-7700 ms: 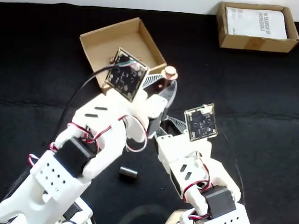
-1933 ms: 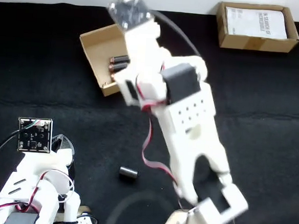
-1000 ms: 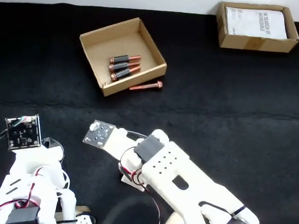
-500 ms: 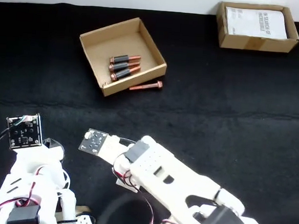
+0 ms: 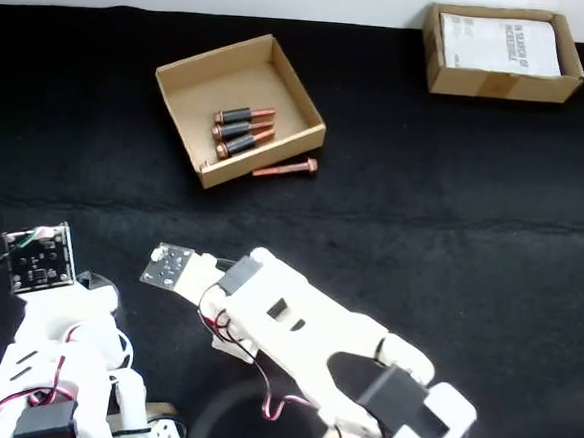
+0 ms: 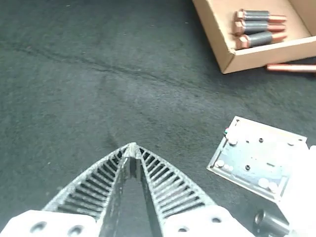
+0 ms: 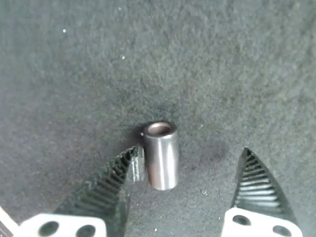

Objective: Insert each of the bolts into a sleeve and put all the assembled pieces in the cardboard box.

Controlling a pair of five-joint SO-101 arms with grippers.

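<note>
- L gripper [image 6: 131, 148]: near edge of mat [image 5: 451, 240], jaws pressed together.
- R gripper [image 7: 190, 149]: jaws spread w/ sleeve [image 7: 161, 155] lying on mat between them, just beside one finger.
- Bolt [image 5: 286, 166]: farther off, on mat just beside cardboard box [image 5: 181, 86].
- Assembled pieces [image 5: 243, 130]: 3, side by side in box.

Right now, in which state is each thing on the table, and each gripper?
cardboard box: open, holds three assembled pieces.
bolt: bare, lying outside the box, beside its wall.
right gripper: open, astride the sleeve.
sleeve: lying on its side, no bolt inside.
left gripper: shut, empty.
</note>
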